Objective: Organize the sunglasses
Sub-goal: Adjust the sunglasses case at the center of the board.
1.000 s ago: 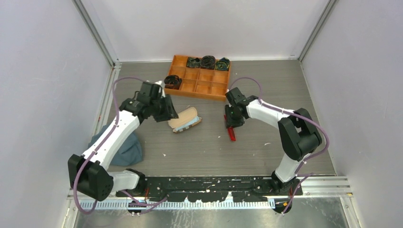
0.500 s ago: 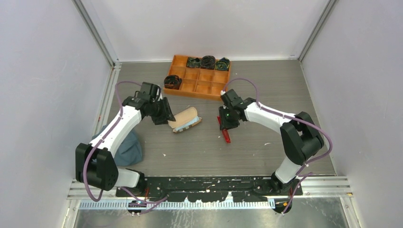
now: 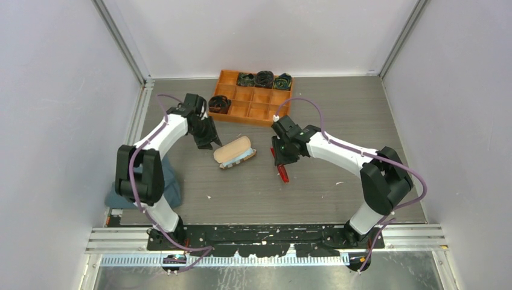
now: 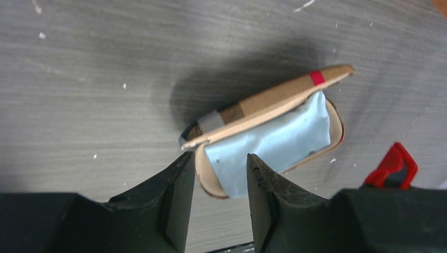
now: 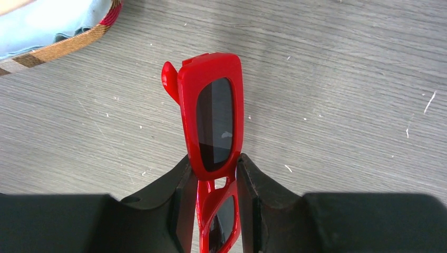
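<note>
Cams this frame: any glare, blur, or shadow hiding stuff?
Right wrist: sunglasses sharp, one small glint on the dark lens; the right gripper holding them is near black. Left wrist: the case lid throws a soft dark shadow on the table; cloth evenly lit. Top external: flat light, no glare.

I read lab test cell: white walls (image 3: 272,36), aluminium rails (image 3: 122,42) around table (image 3: 314,199), mounting plate (image 3: 272,232) at table's near edge.
</note>
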`<state>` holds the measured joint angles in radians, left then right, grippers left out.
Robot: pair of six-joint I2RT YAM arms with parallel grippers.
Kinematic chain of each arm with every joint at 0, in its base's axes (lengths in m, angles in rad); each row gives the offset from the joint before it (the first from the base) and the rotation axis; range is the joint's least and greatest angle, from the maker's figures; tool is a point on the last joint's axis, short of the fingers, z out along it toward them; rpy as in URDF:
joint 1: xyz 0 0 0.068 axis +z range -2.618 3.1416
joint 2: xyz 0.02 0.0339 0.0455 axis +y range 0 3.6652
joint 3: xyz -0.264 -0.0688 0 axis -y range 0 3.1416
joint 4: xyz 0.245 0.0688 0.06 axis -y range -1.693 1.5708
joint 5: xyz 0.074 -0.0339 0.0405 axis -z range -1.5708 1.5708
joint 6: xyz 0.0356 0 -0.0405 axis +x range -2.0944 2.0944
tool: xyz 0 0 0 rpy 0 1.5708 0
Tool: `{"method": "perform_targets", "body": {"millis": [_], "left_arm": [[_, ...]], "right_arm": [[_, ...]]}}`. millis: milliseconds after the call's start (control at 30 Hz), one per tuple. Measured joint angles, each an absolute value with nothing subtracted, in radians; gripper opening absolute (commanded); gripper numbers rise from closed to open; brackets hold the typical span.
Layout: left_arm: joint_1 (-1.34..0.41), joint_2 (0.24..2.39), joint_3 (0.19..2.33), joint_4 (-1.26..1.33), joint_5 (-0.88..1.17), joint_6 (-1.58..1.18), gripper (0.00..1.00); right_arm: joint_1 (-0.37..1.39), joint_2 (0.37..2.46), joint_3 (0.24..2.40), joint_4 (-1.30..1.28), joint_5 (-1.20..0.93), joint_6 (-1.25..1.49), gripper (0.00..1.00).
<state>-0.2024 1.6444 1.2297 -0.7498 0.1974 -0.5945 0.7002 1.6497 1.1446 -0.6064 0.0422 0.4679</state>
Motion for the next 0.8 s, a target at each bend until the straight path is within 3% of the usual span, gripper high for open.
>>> {"method": "perform_targets", "body": {"millis": [200,600,667,767,800], "left_arm": [[-0.202,1.729,1.249,-0.705,0.219,-0.590,0.42],[-0.231,1.685,1.168,-0.693,0.281,-0.533,0.43],[-0.250,1.660,1.162,-0.701,0.282,-0.528,0.49],[-0.270,1.600,1.162,-0.710,0.270,-0.515,0.71],[-0.273,1.581,1.172,-0.717,0.255,-0.506,0.74]], "right_arm": [[0.699,1.604,1.145,-0.617,0.044,0.500,0.36],[0.699,1.567,1.140,-0.624,0.063,0.524,0.37],[0.699,1.567,1.140,-0.624,0.065,0.526,0.37],[0.699,1.567,1.140,-0.624,0.067,0.527,0.37],[0.699,1.567,1.140,-0.624,0.066,0.529,0.37]]}}
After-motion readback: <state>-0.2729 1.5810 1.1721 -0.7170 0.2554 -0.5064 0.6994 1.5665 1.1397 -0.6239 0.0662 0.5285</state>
